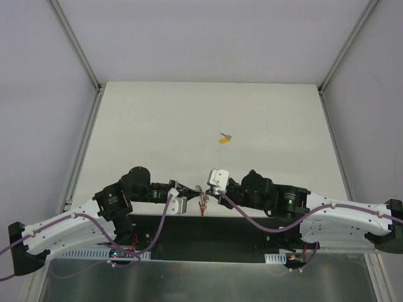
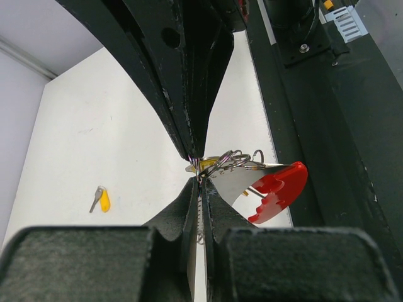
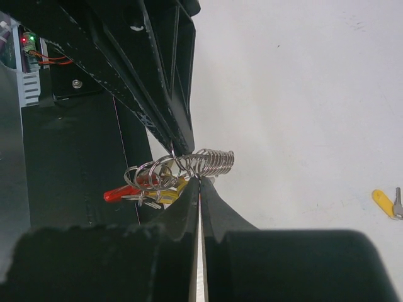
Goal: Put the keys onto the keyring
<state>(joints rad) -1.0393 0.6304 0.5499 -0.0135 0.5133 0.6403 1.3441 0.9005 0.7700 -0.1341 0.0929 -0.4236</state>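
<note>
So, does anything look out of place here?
Only one thing: a key lies alone out on the table, apart from the keyring that the left pincer and right pincer both grip.

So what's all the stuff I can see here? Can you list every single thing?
loose key: one, silver with a yellow head, lying alone on the table beyond the hands.
keyring: one bunch, silver rings and a wire coil with a red piece and a yellow bit, pinched between both hands near the table's near edge.
table: one, white, under everything.
arms: two, black and white with purple cables, side by side at the near edge.
left hand: one, black, shut on the keyring.
right hand: one, black, shut on the keyring from the other side.
</note>
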